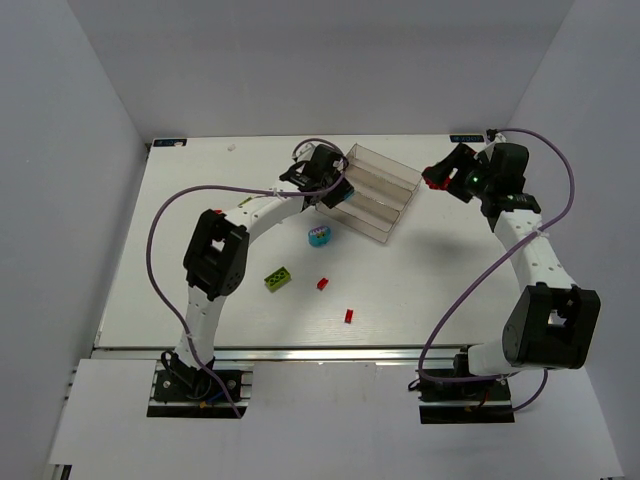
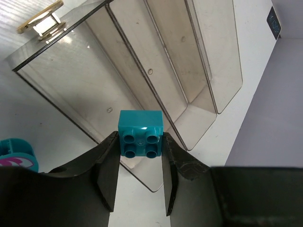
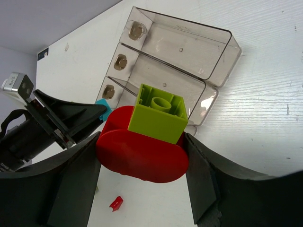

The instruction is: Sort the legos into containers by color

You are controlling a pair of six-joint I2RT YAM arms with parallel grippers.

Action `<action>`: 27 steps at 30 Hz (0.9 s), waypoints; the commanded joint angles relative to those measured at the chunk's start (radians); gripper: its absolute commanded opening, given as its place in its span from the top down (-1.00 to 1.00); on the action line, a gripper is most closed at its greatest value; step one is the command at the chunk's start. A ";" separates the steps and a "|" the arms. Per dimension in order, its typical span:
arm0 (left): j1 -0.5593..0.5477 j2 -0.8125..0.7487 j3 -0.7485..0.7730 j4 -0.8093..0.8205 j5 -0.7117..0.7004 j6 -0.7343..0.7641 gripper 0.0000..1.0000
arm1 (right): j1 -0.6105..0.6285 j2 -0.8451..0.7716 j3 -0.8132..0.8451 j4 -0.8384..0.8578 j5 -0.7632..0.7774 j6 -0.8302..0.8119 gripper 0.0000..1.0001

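On the table (image 1: 170, 300), between the arms and the tray, the loose legos lie apart from one another. A lime green brick (image 1: 278, 279) is furthest left. A cyan and magenta piece (image 1: 319, 236) sits beyond it, close to the tray's near left corner. One small red brick (image 1: 323, 283) and a second red brick (image 1: 348, 316) lie toward the near edge.

The left gripper (image 2: 140, 142) has its jaws drawn in narrow and pinches a cyan brick (image 2: 140, 127) between the fingertips. It hangs at the left end of the tray (image 1: 400, 190), by the near long wall of the nearest compartment (image 2: 80, 85). The three compartments run lengthwise left to right across the table, stepped one behind another toward the far edge. No brick shows inside any of them. The cyan brick is already inside the wall line.

Off the tray's right end, toward the far right corner, the right gripper (image 3: 141, 142) stands wide around a red piece (image 3: 137, 163) that has a stacked green brick (image 3: 158, 116) on top. The tray lies to its left.

The left arm looks much the nearer for the coming drop. The opening lies straight below the brick, so no shift before letting go seems needed.
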 commanded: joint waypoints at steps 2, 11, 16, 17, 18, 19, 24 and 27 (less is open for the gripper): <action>-0.002 0.029 0.075 -0.026 0.022 -0.015 0.75 | -0.009 -0.029 -0.008 0.022 -0.041 -0.023 1.00; -0.002 0.023 0.076 -0.016 0.025 -0.012 -0.26 | -0.016 -0.021 -0.005 0.019 -0.068 -0.029 1.00; -0.002 0.020 0.085 -0.011 0.036 -0.006 -0.37 | -0.020 -0.023 -0.007 0.016 -0.076 -0.033 1.00; -0.002 0.018 0.086 -0.004 0.040 -0.004 -0.37 | -0.021 -0.024 -0.007 0.019 -0.081 -0.038 1.00; -0.002 0.013 0.091 0.004 0.046 0.000 -0.34 | -0.023 -0.026 -0.007 0.021 -0.097 -0.046 1.00; -0.002 -0.003 0.092 0.013 0.060 0.025 -0.30 | -0.023 -0.026 -0.011 0.036 -0.113 -0.067 1.00; -0.013 -0.089 0.106 0.066 0.132 0.241 0.69 | -0.030 -0.026 -0.040 0.117 -0.392 -0.223 1.00; -0.004 -0.213 -0.018 0.094 0.187 0.370 0.86 | -0.030 0.000 -0.027 0.117 -0.611 -0.378 1.00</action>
